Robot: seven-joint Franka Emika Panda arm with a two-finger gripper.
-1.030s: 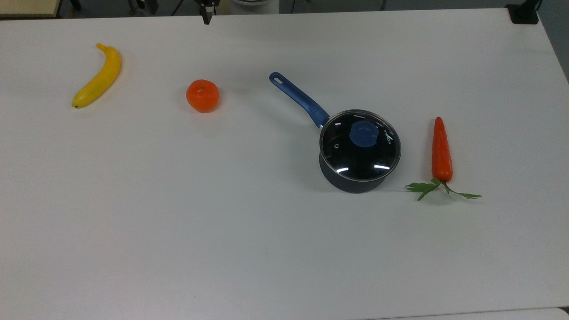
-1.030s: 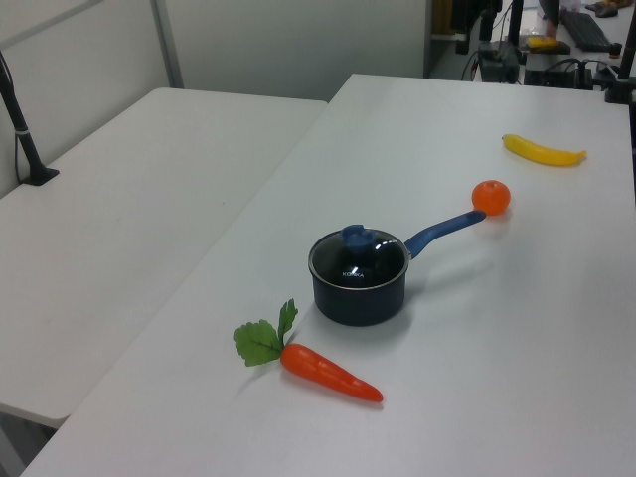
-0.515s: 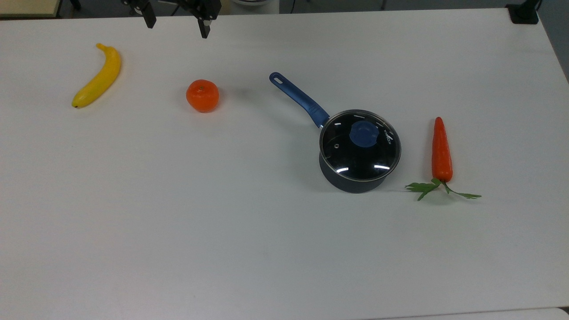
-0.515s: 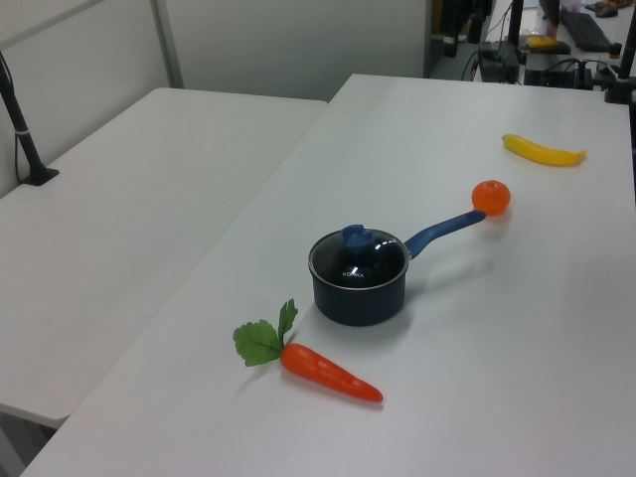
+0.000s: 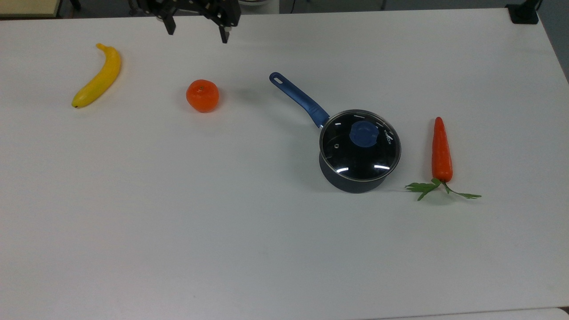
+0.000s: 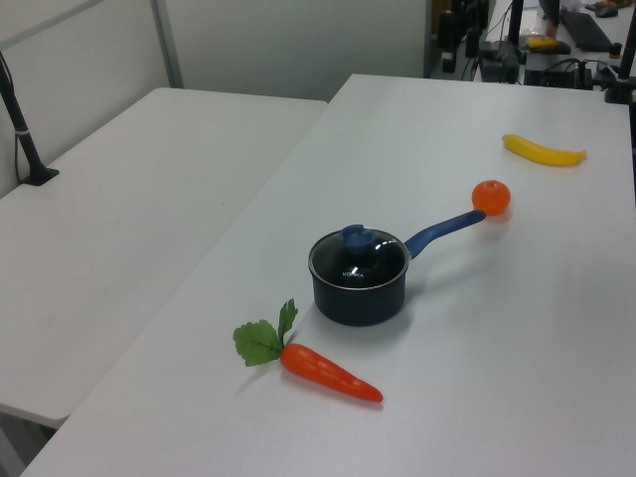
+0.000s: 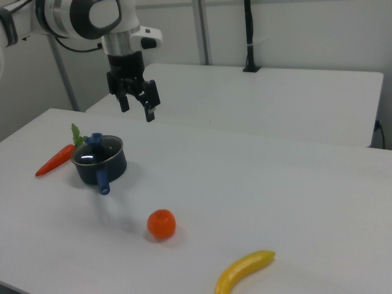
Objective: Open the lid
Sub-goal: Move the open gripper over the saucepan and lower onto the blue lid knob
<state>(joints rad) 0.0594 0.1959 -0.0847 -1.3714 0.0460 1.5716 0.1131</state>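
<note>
Pincer high and open, lid not yet touched

While the white bench (image 5: 178,222) spreads wide under everything, the robot arm (image 7: 79,18) reaches in above it in the right view, carrying its pincer (image 7: 136,104) well up in the air. In the top view the pincer (image 5: 196,30) sits near the far edge, its two fingers spread apart and holding nothing.

Next in size is the dark saucepan (image 5: 355,180) with its blue handle (image 5: 298,98), standing right of centre in the top view. The lid (image 5: 360,146) rests flat and closed on the saucepan's rim, well apart from the pincer. A carrot (image 5: 441,151) lies just beside the pan on the top view's right, a banana (image 5: 98,76) far off on the top view's left, and an orange (image 5: 202,95) between banana and pan.

Smallest is the blue knob (image 5: 364,134) at the lid's centre. That is likely the place to take hold: the glass around it looks smooth, hard and slippery, with nothing to pinch. Glass with a metal rim should be stiff, fairly weighty and breakable, so a firm, centred grip and a straight lift seem wise.
</note>
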